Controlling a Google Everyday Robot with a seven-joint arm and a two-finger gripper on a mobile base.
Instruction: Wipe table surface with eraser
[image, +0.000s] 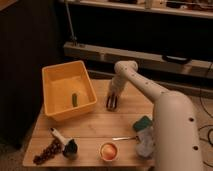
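Observation:
My gripper (112, 103) points down at the wooden table (100, 127), just right of the yellow bin (67, 90), with its tip at or touching the tabletop. The arm (137, 82) reaches in from the right. I cannot make out the eraser; whatever is at the gripper's tip is dark and hidden by it. A green block like a sponge (142, 123) lies near the table's right edge, well away from the gripper.
The yellow bin holds a small green item (74, 99). Along the front edge are dark grapes (45, 152), a white-handled dark tool (64, 142), an orange object in a small bowl (109, 150), a spoon (125, 138) and a grey cloth (146, 143).

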